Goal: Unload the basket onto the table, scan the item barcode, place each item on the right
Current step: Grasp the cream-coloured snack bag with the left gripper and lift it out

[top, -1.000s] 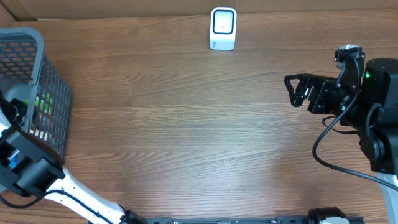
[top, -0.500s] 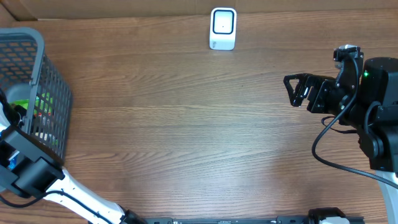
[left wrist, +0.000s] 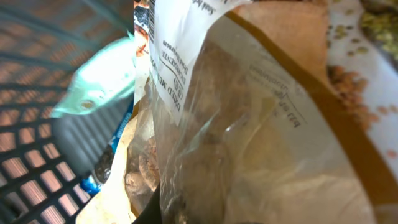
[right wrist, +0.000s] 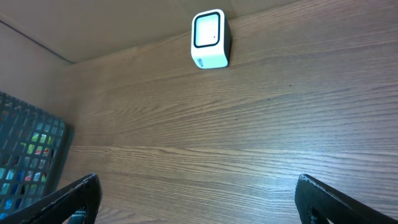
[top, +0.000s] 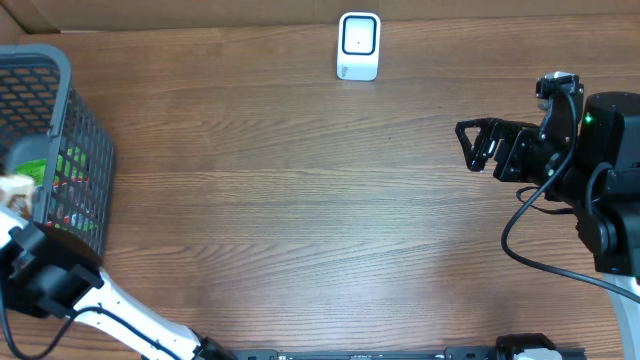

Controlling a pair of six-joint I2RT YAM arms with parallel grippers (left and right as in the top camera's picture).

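Rising from the grey basket the left gripper is clamped on a clear, labelled snack bag, while far to the basket's right, past the white scanner, the right gripper hangs with jaws wide apart.

Basket far left, scanner behind centre.

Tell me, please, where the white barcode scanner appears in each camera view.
Overhead: the scanner stands at top centre.
Left wrist: not in it; a clear packet fills the view.
Right wrist: the scanner is at top centre.
Shared landmark: the grey basket, at the left edge in overhead, left in left wrist, bottom left in right wrist.
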